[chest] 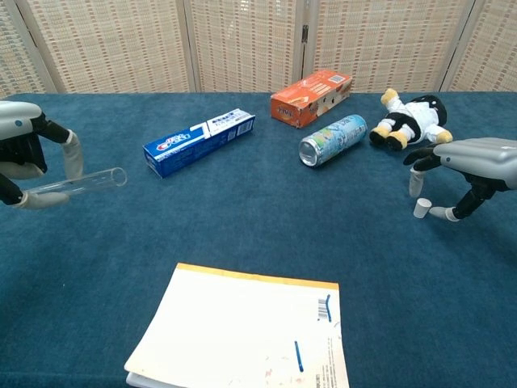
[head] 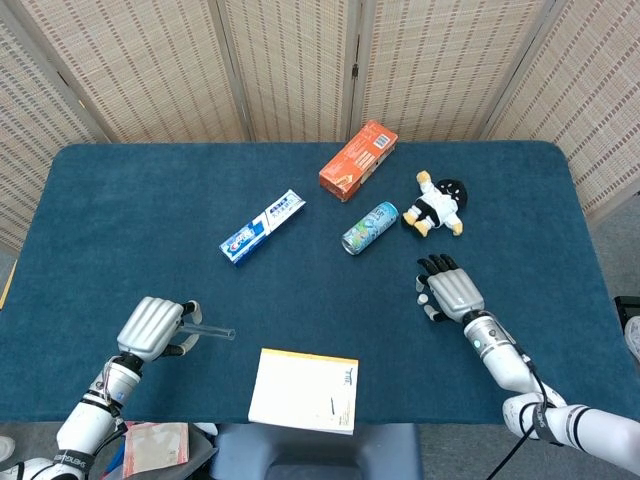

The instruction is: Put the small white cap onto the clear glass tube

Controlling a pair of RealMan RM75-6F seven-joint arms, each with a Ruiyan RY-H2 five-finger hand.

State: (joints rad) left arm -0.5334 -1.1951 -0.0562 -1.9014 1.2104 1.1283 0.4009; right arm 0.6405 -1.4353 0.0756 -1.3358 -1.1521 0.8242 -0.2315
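Observation:
The clear glass tube (chest: 74, 182) is pinched in my left hand (chest: 20, 153) at the left, lying roughly level with its open end pointing right; in the head view the tube (head: 212, 329) sticks out of that hand (head: 150, 326). The small white cap (chest: 421, 208) stands on the blue table at the right. My right hand (chest: 477, 160) hovers palm-down just over and right of it, fingers spread, with the thumb tip beside the cap and another fingertip just behind it. Nothing is gripped in that hand (head: 452, 288).
A toothpaste box (chest: 199, 141), an orange carton (chest: 312, 97), a can on its side (chest: 332, 139) and a plush toy (chest: 411, 119) lie across the far half. A notepad (chest: 242, 331) lies at the near edge, in the middle.

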